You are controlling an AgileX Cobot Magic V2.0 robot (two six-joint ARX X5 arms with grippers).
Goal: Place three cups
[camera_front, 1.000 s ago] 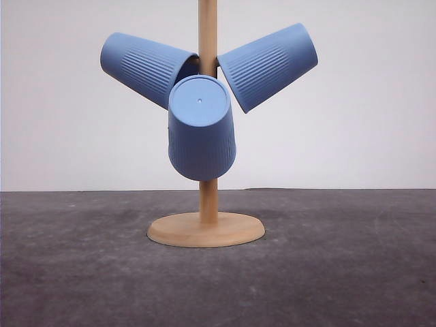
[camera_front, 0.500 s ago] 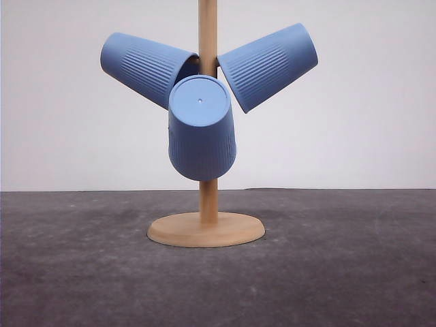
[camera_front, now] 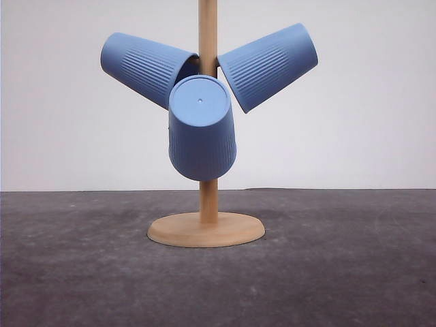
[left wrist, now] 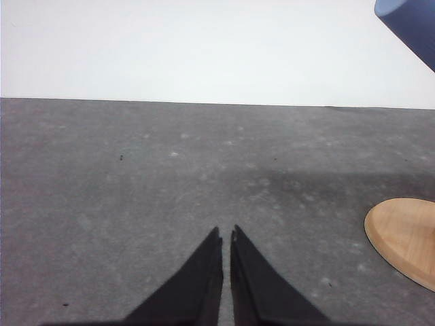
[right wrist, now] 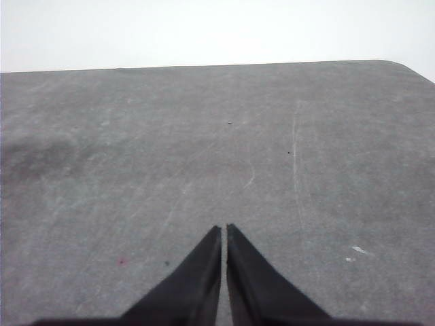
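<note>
Three light-blue ribbed cups hang on a wooden stand in the front view. One cup tilts up to the left, another cup tilts up to the right, and the third cup points its flat base toward the camera. A corner of a cup also appears in the left wrist view. My left gripper is shut and empty, low over the dark table beside the stand's base. Over bare table, my right gripper is shut with nothing in it.
The wooden stand has an upright pole on a round base at the table's middle. The dark grey table spreads on both sides. A plain white wall rises behind. The table's far right corner is rounded.
</note>
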